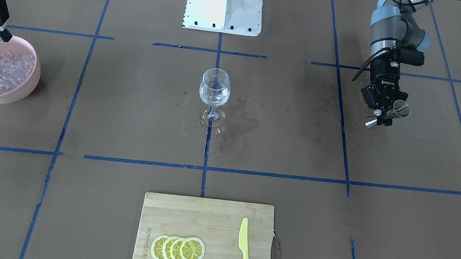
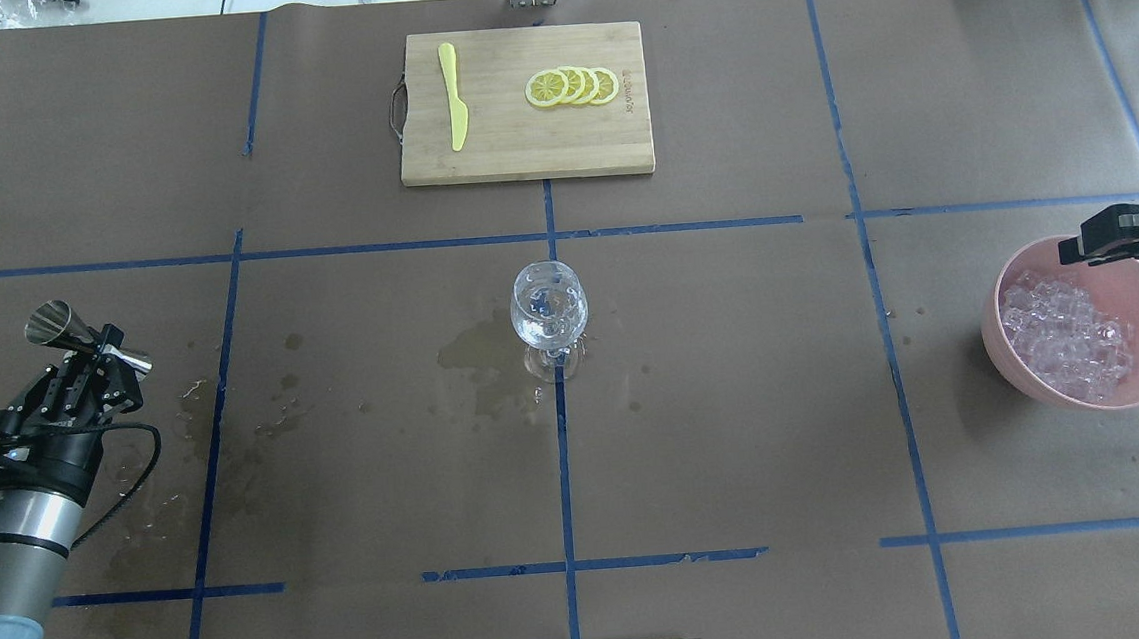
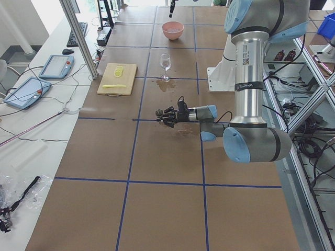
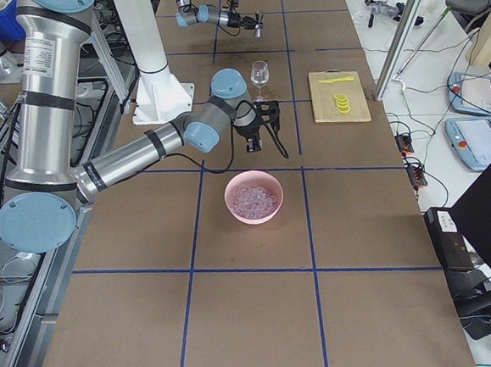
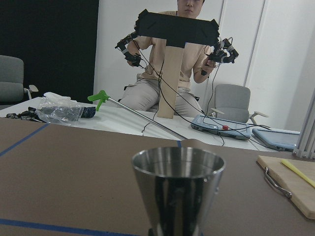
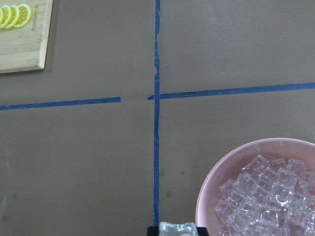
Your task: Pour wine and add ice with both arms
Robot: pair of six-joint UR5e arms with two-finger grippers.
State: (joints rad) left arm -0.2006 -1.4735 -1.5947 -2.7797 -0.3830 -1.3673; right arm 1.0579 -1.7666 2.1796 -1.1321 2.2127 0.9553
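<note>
R jaws grip one ice cube [image 6: 177, 228], high over left rim of pink bowl [image 1: 24, 89] w/ remaining ice [image 2: 1062, 340]. L jaws clamp steel jigger [image 2: 62, 326], far left above tabletop [image 2: 735, 398]. Wine [image 1: 213, 97] glass in centre.

Overhead and front cameras look steeply down from opposite sides, sharing the clear stemmed wine glass [image 2: 549, 306] centrally. Side cameras view the brown table [image 3: 157, 157] lengthwise from afar. Wrist cameras sit close.
</note>
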